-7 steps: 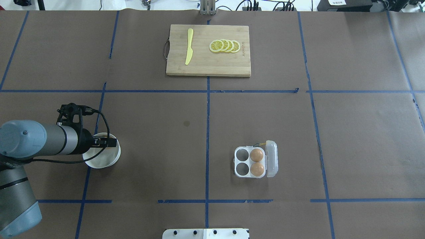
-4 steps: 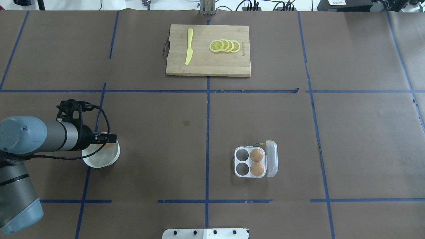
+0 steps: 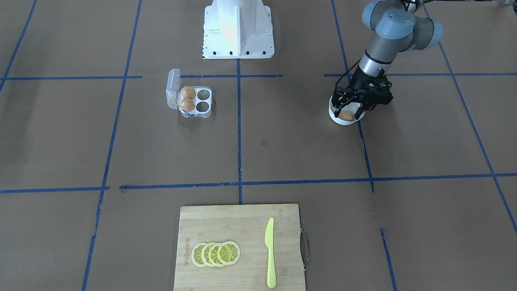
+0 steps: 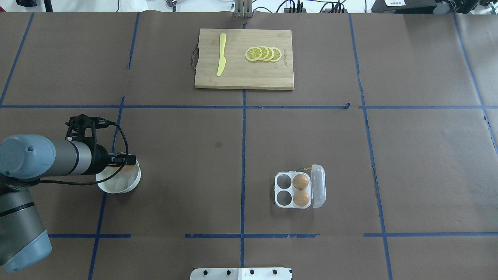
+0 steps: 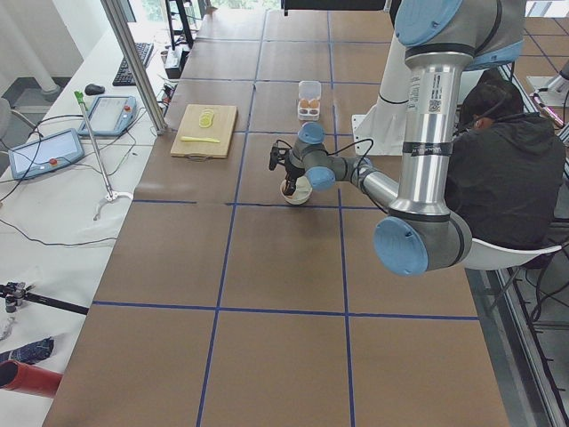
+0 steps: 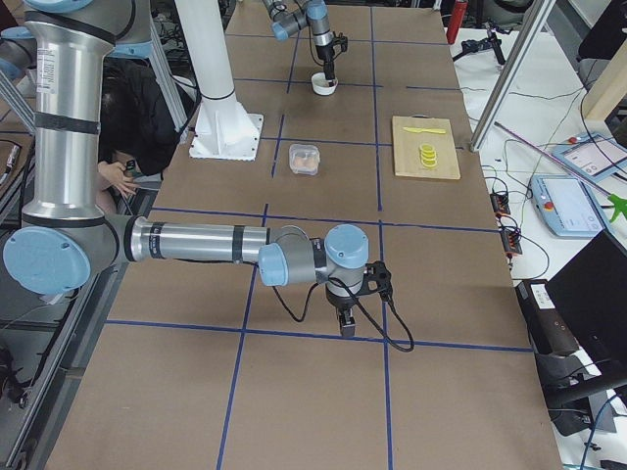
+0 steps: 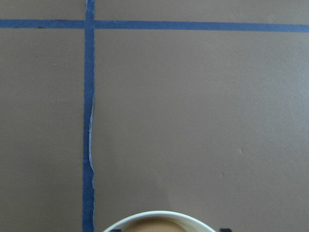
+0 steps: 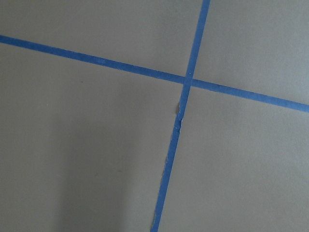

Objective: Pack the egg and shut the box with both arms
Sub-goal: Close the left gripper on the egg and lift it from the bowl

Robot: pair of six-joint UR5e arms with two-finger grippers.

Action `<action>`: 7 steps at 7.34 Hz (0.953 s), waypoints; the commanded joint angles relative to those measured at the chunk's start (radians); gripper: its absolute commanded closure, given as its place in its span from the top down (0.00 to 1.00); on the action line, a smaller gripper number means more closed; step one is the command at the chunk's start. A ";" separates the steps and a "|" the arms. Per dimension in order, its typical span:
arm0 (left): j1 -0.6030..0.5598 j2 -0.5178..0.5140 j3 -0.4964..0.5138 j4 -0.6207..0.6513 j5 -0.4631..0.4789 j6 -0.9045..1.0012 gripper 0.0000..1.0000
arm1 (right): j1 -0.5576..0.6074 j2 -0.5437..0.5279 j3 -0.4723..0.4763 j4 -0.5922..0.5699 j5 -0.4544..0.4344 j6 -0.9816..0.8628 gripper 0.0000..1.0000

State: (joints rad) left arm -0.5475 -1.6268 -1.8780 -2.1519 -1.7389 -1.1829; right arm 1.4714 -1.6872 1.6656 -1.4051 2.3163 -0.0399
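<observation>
Counter (image 4: pixel 175 147) as I view it from overhead: brown surface gridded with blue tape (image 4: pixel 243 136). On it lie a wooden cutting board (image 4: pixel 241 74) far centre, a white bowl (image 4: pixel 124 184) near left, the open box (image 4: pixel 318 186) near right of centre, and a white pedestal (image 3: pixel 238 28).

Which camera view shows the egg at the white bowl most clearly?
The front-facing view: the egg shows plainly at the bowl. Overhead, the left gripper hides most of it; the left wrist view catches only its top; the side views make it tiny.
</observation>
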 commanded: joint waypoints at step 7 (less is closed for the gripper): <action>0.012 0.002 0.013 0.000 0.015 0.000 0.79 | 0.000 0.001 0.000 0.000 -0.002 0.000 1.00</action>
State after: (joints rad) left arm -0.5387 -1.6233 -1.8682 -2.1522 -1.7272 -1.1826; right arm 1.4714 -1.6859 1.6655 -1.4051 2.3159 -0.0399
